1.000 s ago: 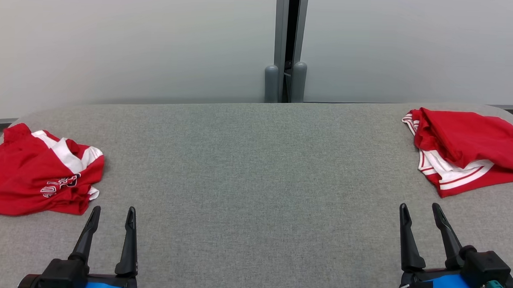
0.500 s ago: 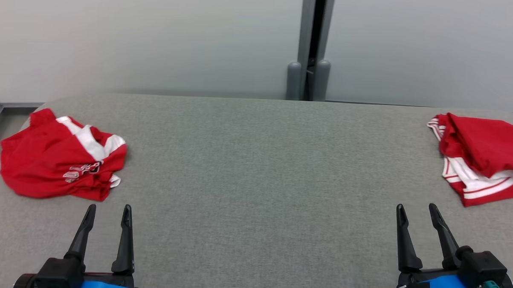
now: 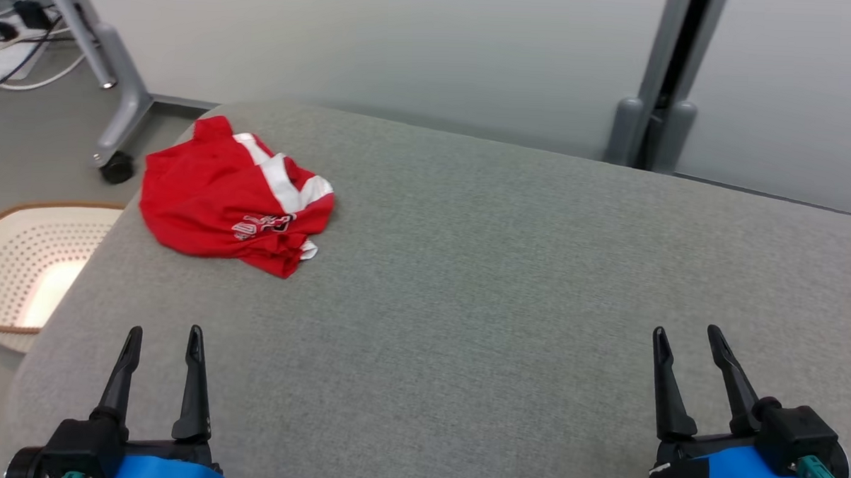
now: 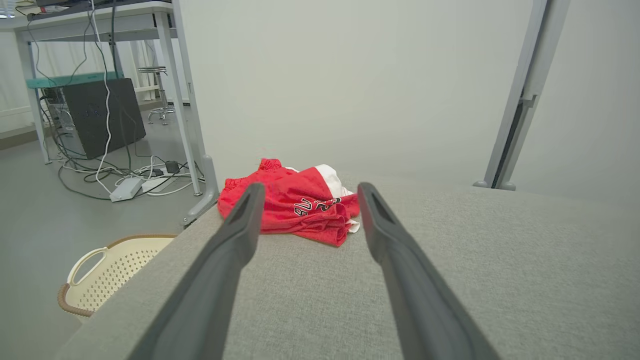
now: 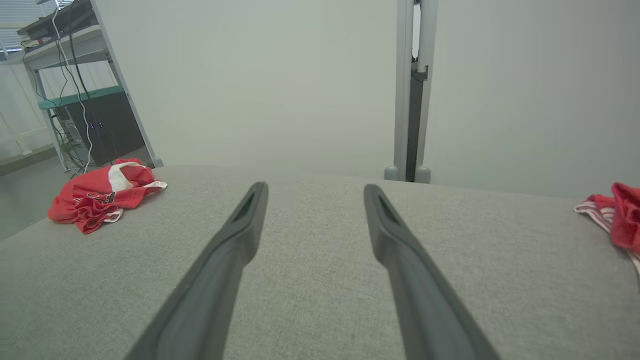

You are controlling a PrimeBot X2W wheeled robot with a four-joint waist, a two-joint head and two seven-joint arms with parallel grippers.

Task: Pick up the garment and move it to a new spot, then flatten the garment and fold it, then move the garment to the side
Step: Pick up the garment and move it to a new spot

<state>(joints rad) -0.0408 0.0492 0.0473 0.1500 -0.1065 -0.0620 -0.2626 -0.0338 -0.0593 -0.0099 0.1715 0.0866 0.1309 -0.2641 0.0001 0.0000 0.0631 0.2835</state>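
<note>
- Crumpled red garment [image 3: 232,214] is lying at the far left corner of the grey surface [image 3: 481,269].
- With fingers spread, the left end effector [image 3: 165,329] is sitting at the near left. The garment is lying straight ahead, well apart.
- The right end effector [image 3: 685,330], also spread, is sitting at the near right, with the garment far off to its left.

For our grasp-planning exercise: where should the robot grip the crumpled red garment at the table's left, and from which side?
Probably the bunched near edge of the red garment, with the open left gripper coming from the near side of the table. It lies in a crumpled heap, and its layered folds face that gripper, offering a ridge to pinch.
</note>
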